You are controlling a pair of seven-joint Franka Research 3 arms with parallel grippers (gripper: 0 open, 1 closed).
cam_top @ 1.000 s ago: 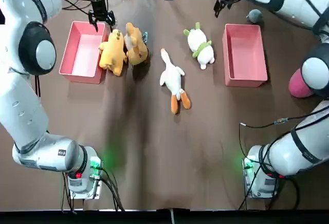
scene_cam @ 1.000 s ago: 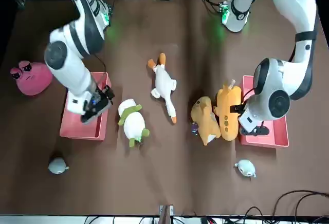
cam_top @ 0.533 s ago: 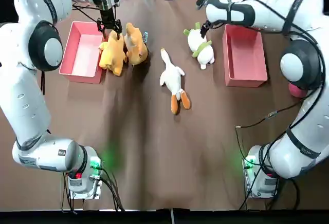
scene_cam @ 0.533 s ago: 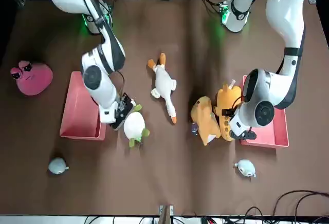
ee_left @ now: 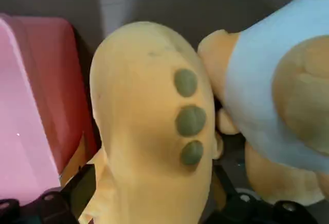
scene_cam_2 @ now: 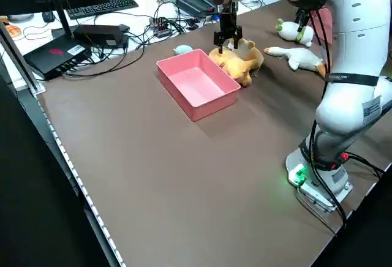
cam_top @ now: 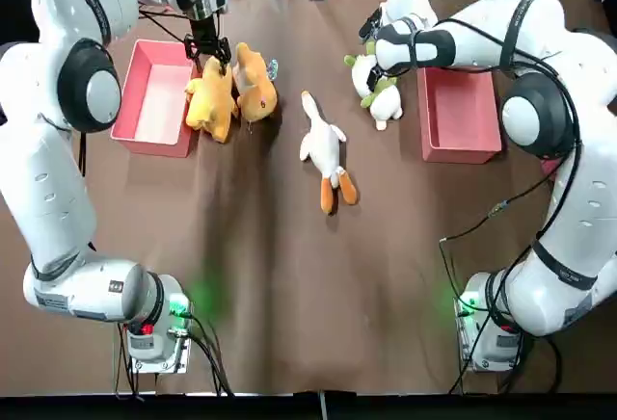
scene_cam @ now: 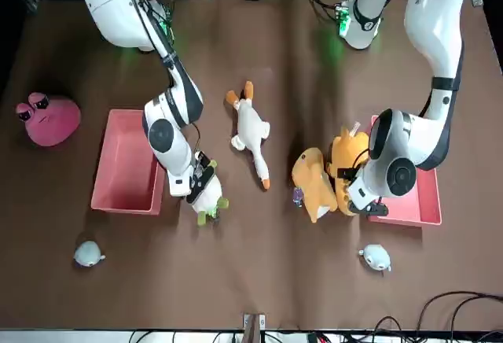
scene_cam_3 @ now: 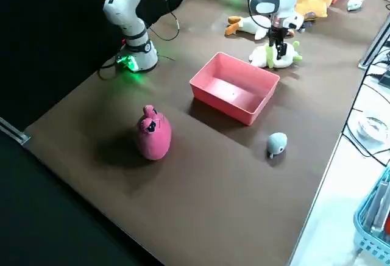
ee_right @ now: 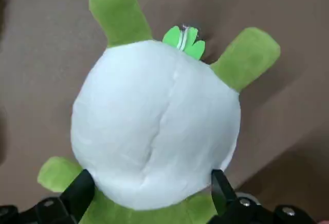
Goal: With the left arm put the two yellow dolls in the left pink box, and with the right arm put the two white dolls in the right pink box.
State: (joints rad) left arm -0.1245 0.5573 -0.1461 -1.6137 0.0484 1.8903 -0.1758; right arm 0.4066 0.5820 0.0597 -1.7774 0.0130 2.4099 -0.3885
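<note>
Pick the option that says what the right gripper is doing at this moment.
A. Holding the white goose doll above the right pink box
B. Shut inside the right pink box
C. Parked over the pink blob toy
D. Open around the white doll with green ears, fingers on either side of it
D. The right gripper has its fingers spread on either side of the white doll with green ears, which lies on the table beside the right pink box.

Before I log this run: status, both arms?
Left gripper open, jaws straddling yellow doll. Right gripper open, jaws astride white-and-green doll. Both pink boxes empty. Nothing in the way.
</note>
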